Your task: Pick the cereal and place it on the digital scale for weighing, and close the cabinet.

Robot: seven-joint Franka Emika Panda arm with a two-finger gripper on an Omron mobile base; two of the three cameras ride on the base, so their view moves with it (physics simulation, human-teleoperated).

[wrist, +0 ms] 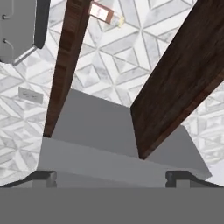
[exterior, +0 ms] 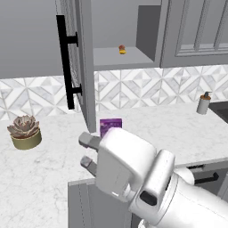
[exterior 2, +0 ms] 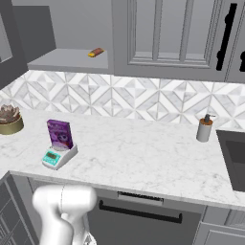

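- White marble bench (exterior 2: 143, 148) under grey wall cabinets, patterned tiles behind.
- Cereal box (exterior 2: 60, 134) stands upright on the scale (exterior 2: 58, 157), near the bench's front edge.
- Cabinet door (exterior: 78, 58) hangs wide open, black bar handle (exterior: 66, 62) facing out; small orange-red item (exterior: 122, 49) sits on the shelf inside.
- My claw (wrist: 112, 177): two dark tips spread well apart, gripping nothing.
- Succulent pot (exterior: 26, 132) on one side, soap dispenser (exterior 2: 205, 128) on the other.

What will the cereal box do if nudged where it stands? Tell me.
The cereal box stands upright on the digital scale, tall and thin, so it probably tips easily. Its flat faces suggest it would slide or topple, not roll. It is likely light for its size.
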